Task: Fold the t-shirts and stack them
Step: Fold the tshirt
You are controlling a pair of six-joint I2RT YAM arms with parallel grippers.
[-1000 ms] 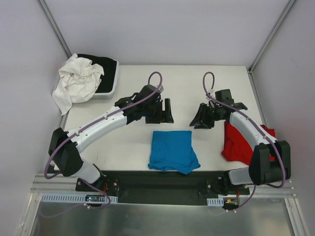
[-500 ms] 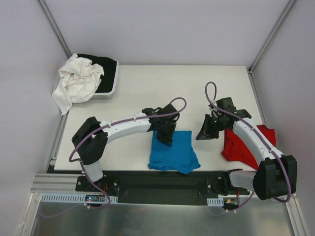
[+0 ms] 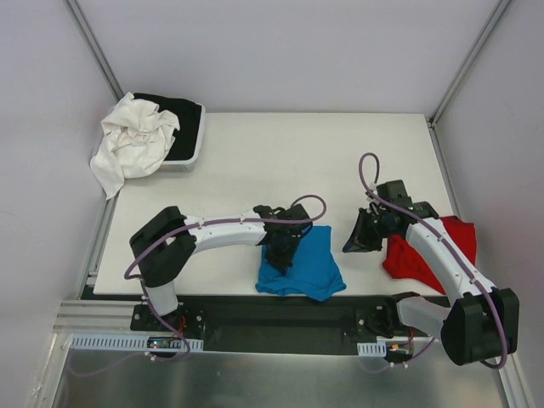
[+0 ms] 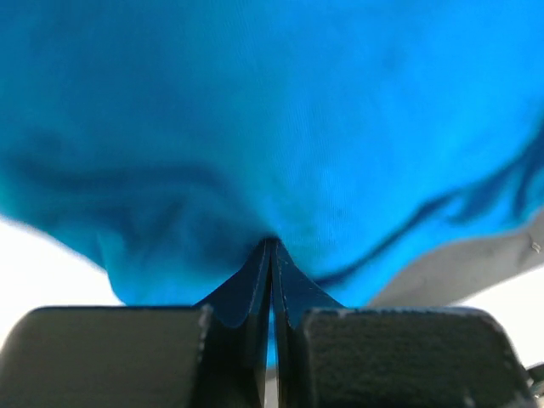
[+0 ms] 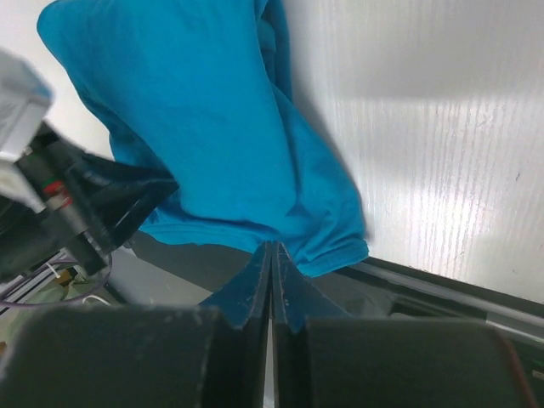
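The turquoise-blue t-shirt (image 3: 310,265) lies folded near the table's front edge, and it fills the left wrist view (image 4: 280,110). My left gripper (image 3: 285,253) is shut, with its tips (image 4: 272,245) down against the shirt's left part; creases run toward the tips. A little cloth shows between the fingers. The red t-shirt (image 3: 425,251) lies crumpled at the right, partly under my right arm. My right gripper (image 3: 357,240) is shut and holds nothing, between the two shirts. The right wrist view shows its tips (image 5: 272,246) pointing at the blue t-shirt (image 5: 212,136).
A white basket (image 3: 194,151) at the back left holds a black cloth (image 3: 178,108), with a white cloth (image 3: 132,140) spilling over its rim. The black base rail (image 3: 280,311) runs along the table's front edge. The left arm's black link (image 5: 93,212) shows beside the blue shirt.
My left arm swung from the table's middle down onto the blue shirt, its jaws closing on the way. My right gripper shut too and drifted toward the front edge.
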